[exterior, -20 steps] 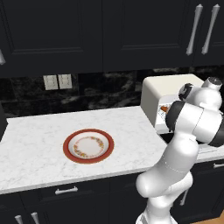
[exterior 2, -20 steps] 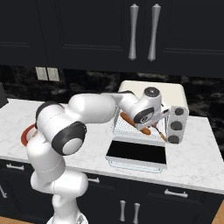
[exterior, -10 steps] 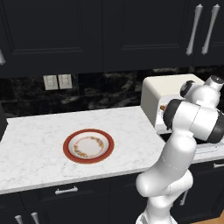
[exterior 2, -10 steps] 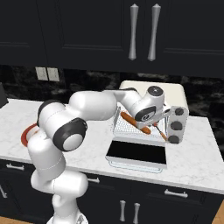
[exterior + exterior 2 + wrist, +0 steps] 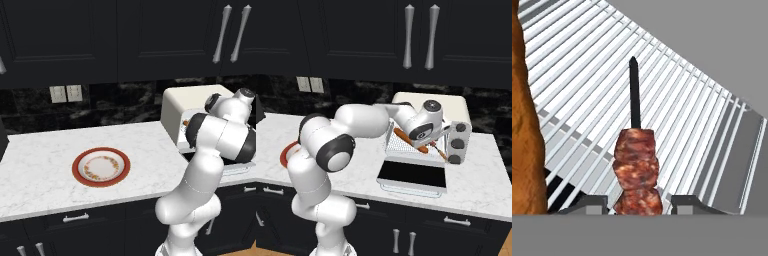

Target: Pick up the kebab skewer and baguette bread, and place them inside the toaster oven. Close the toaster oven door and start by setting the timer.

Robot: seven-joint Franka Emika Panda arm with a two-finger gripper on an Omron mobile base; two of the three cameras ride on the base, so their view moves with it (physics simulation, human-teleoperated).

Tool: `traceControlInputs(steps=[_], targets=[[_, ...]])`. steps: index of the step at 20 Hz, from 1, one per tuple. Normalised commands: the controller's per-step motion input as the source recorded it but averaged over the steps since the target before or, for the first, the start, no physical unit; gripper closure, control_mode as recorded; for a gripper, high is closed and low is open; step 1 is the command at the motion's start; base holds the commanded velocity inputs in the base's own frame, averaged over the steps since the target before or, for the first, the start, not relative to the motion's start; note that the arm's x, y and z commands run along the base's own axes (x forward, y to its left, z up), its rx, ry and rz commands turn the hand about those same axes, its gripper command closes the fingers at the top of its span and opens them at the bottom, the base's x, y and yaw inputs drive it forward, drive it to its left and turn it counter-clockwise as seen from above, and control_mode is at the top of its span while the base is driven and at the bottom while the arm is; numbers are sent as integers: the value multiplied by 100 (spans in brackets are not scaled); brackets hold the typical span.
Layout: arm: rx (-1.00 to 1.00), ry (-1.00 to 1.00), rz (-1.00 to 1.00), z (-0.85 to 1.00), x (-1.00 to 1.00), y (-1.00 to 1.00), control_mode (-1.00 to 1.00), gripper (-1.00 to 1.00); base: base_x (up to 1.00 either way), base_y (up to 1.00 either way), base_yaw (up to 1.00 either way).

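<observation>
Pincer (image 5: 638,204) astride kebab skewer (image 5: 636,170)

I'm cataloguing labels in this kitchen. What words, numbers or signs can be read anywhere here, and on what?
None can be read.
Toaster oven: its knobs carry no legible marks.
Plate: a blurred pattern, no lettering.
Wall switches: blank.
</observation>
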Motion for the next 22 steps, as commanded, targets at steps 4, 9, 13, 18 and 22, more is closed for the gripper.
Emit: traceControlInputs(steps=[4,9,13,18,22], targets=[[1,2,0,-20,0,0,-100,-100,0,0,0],[1,0,0,-9,6,0,-100,-100,0,0,0],[0,1,0,3,11,-1,-100,-100,0,0,0],[0,1,0,14,1,0,-100,-100,0,0,0],[1,0,0,20,0,-1,-100,-100,0,0,0]])
